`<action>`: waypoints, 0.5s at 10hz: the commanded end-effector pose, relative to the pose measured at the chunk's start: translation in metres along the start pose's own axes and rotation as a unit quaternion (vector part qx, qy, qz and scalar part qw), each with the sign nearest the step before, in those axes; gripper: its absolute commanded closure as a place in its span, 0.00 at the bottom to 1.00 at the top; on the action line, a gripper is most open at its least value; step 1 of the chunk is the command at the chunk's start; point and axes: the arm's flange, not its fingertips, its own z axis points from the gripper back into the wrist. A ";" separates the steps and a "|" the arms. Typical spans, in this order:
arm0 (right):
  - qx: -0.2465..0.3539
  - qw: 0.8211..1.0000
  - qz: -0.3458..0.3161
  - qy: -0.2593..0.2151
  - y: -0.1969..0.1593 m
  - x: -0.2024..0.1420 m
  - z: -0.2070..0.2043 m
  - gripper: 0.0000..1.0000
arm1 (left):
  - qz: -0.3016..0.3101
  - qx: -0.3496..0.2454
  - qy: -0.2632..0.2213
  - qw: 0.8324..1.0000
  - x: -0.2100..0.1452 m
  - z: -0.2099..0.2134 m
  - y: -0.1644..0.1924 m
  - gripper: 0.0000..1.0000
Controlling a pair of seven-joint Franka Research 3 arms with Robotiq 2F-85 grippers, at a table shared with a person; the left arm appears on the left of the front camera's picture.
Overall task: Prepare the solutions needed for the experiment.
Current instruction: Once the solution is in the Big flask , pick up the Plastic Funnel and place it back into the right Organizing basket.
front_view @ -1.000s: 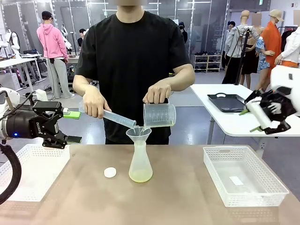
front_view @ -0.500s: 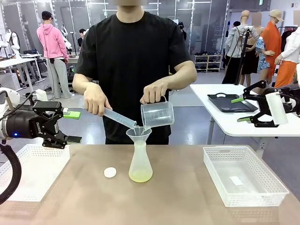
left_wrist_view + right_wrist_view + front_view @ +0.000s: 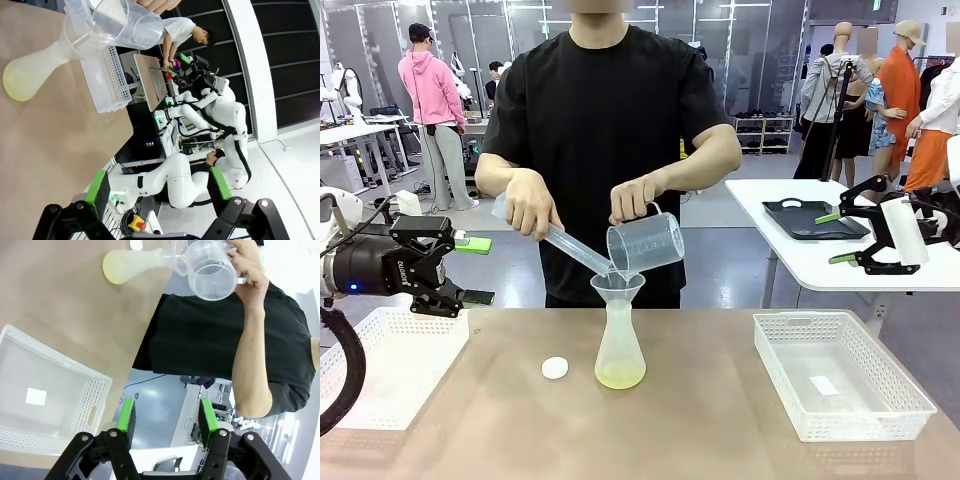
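The solutions (image 3: pixel 620 377) show as a thin yellow-green layer in the bottom of a translucent flask (image 3: pixel 618 345) at the table's middle, with a funnel (image 3: pixel 618 287) in its neck. The person tips a clear beaker (image 3: pixel 645 243) and a graduated cylinder (image 3: pixel 570 248) over the funnel. My left gripper (image 3: pixel 472 270) hovers open at the left, above a basket. My right gripper (image 3: pixel 837 237) hangs off to the right with its jaws apart and nothing between the pads. The flask (image 3: pixel 30 75) lies sideways in the left wrist view, and the flask (image 3: pixel 132 264) and beaker (image 3: pixel 210 270) appear in the right wrist view.
A small white disc (image 3: pixel 555 368) lies left of the flask. White baskets sit at the table's left (image 3: pixel 390 365) and right (image 3: pixel 840 375) ends. Behind the right gripper stands a white side table with a black tray (image 3: pixel 805 218).
The person has tipped the beaker further and brought it closer to the funnel, and its yellowish liquid has run out. My right gripper has turned and risen slightly. The left arm stays still.
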 end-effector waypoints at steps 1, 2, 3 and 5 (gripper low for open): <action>-0.006 0.995 -0.086 -0.041 -0.006 0.020 0.000 0.36 | 0.001 -0.010 -0.003 1.000 0.000 -0.002 -0.002 0.00; 0.078 0.982 -0.168 0.031 -0.015 0.030 0.002 0.36 | 0.001 -0.010 -0.003 1.000 0.000 -0.002 -0.002 0.00; 0.082 0.975 -0.207 0.009 -0.027 0.045 0.003 0.36 | 0.001 -0.010 -0.003 1.000 0.000 -0.002 -0.002 0.00; 0.132 0.959 -0.250 0.008 -0.037 0.068 -0.003 0.36 | 0.001 -0.010 -0.003 1.000 0.000 -0.002 -0.002 0.00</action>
